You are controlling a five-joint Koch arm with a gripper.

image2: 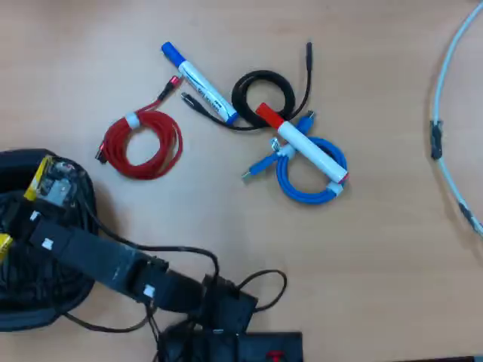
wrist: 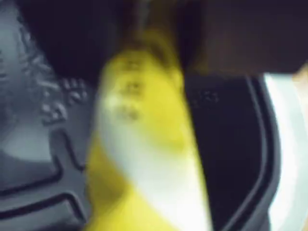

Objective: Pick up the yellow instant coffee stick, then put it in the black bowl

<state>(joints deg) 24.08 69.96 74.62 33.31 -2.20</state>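
Filling the middle of the blurred wrist view, the yellow instant coffee stick point(wrist: 144, 144) hangs from the top of the frame down to the bottom edge, with the ribbed floor and rim of the black bowl point(wrist: 240, 144) behind it on both sides. The stick is over the bowl's inside; whether it touches the floor cannot be told. The jaws themselves are a dark blur at the top of that view, but they are clamped on the stick.

From overhead, the arm point(image2: 98, 256) reaches from the table's bottom edge toward its left edge, and the gripper point(image2: 45, 185) sits over the black bowl point(image2: 15, 320), which lies against the left edge near the bottom-left corner and is partly cut off by the frame. A yellow bit point(image2: 38, 177) shows at the gripper's tip, and another point(image2: 4, 243) at the frame's left edge.

Farther up, close to the bowl, lies a coiled red cable point(image2: 143, 143). Beyond it a blue-capped marker point(image2: 198, 83) runs slantwise, its lower end touching a coiled black cable point(image2: 264, 94). A red-capped marker point(image2: 302, 143) lies across a coiled blue cable point(image2: 309, 170). The right of the table point(image2: 377, 264) is bare wood, with a pale cable point(image2: 445, 128) curving along the right edge.
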